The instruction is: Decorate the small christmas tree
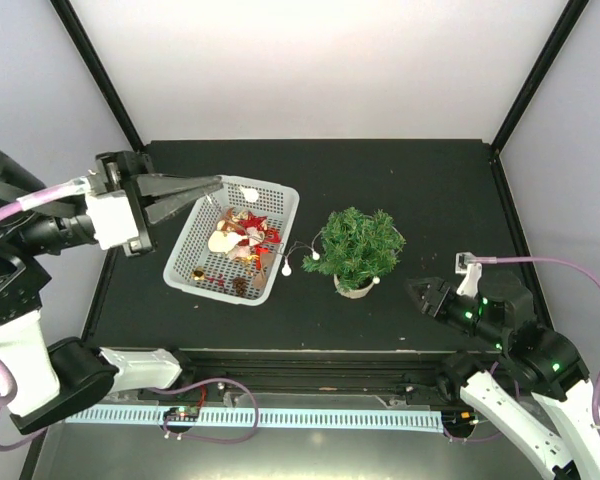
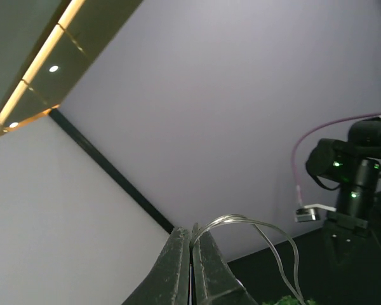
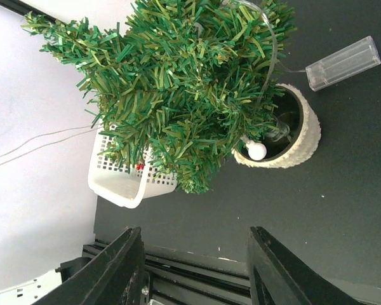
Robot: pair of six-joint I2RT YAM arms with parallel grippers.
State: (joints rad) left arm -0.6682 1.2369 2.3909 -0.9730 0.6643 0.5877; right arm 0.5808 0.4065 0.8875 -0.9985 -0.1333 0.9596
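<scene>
The small christmas tree (image 1: pixel 360 243) stands upright in its whitish pot (image 1: pixel 354 288) right of centre on the black table. A thin light wire (image 2: pixel 241 221) with small white bulbs (image 1: pixel 285 268) runs from the tree up to my left gripper (image 1: pixel 216 185), which hangs above the basket's far-left corner. In the left wrist view that gripper (image 2: pixel 191 230) is shut on the wire's loop. My right gripper (image 1: pixel 415 289) is held above the table, right of the pot, open and empty. In the right wrist view it (image 3: pixel 193 232) faces the tree (image 3: pixel 178 82) and pot (image 3: pixel 305 136), where one bulb (image 3: pixel 256 150) hangs at the rim.
A white mesh basket (image 1: pixel 185 250) of ornaments sits left of the tree, close beside it. A clear plastic battery box (image 3: pixel 341 62) lies on the table by the pot. Walls enclose the table at the back and sides.
</scene>
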